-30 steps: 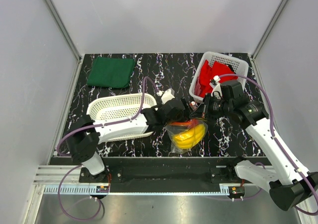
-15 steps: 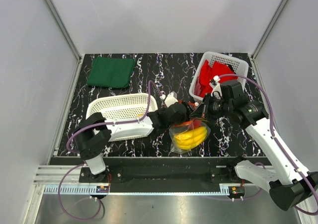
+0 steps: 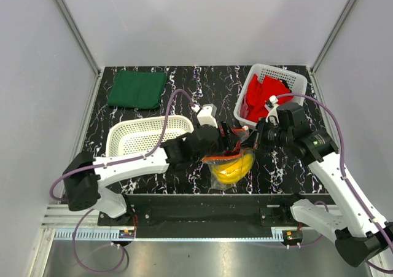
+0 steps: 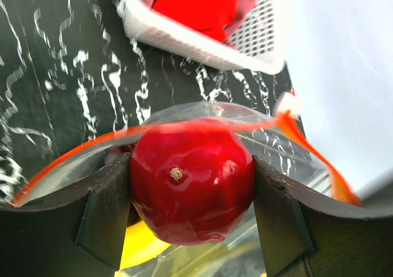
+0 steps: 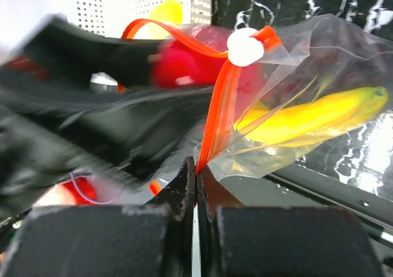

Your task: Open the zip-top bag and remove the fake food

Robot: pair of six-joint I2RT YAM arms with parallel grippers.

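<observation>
The clear zip-top bag with its orange-red zip strip hangs near the table's front edge, its mouth open. My right gripper is shut on the zip strip's end and holds the bag up; it shows in the top view. My left gripper is shut on the red apple-like fruit at the bag's mouth; it shows in the top view. The yellow banana bunch lies inside the bag. The lemon lies in the left basket, and the grapes are in the bag.
A white mesh basket with a red cloth stands at the back right, close behind my right gripper. A second white mesh basket sits at the left. A green cloth lies at the back left.
My left arm has swung and its gripper has risen slightly at the bag's mouth with the red fruit. The right gripper has shifted a little right, still holding the zip strip.
</observation>
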